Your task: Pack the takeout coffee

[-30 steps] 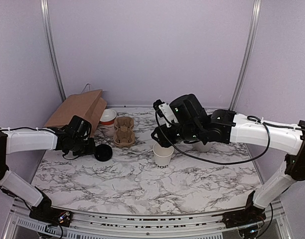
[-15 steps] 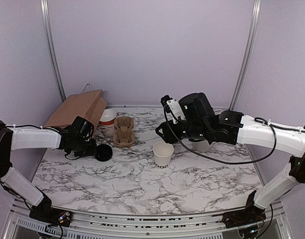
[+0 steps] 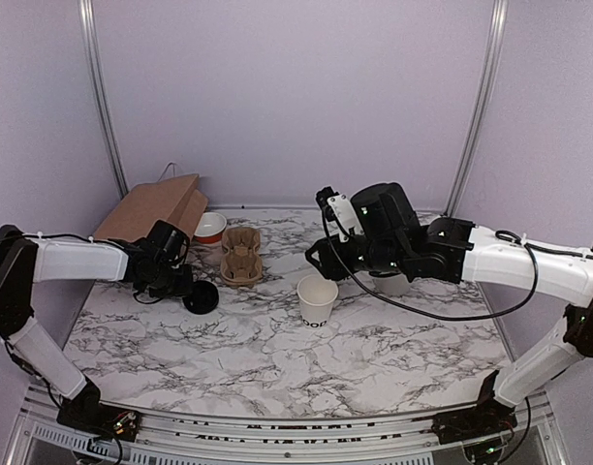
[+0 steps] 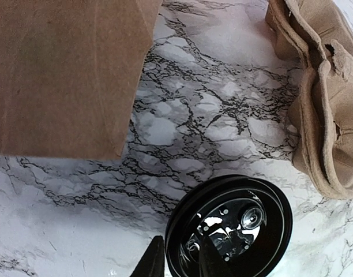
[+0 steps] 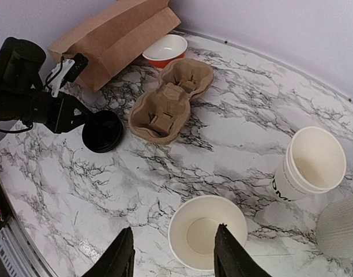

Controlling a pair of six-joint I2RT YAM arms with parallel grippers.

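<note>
Finding 1, far left: one brown paper bag [image 4: 61, 69] lay on its side on the tabletop [image 3: 277, 358].

Finding 2: my left pincer [image 4: 176, 258] sat at the near-left edge of the one black lid [image 4: 234, 225]. One finger was outside the rim and the other over the disc, with a narrow gap between them. I could not tell whether they had clamped the rim or only straddled it. The lid lay flat, just beside the bag's corner.

Finding 3: one red bowl [image 5: 165, 49] and one cardboard cup carrier [image 5: 171, 101] with two wells stood behind the lid and to its right. Both wells were empty.

Finding 4: the one lettered cup [image 5: 207, 239] stood upright with its mouth up, well apart from the lid. My right pincer [image 5: 174, 242] hung above it, released, fingers spread. The cup's mouth sat between the fingers and slightly toward the right one, its axis vertical. I judged my right arm the nearer to the cup and my left the nearer to the lid.

Finding 5, far right: one stack of nested cups [image 5: 312, 161], at least two, and one white tub [image 5: 341, 228].
</note>
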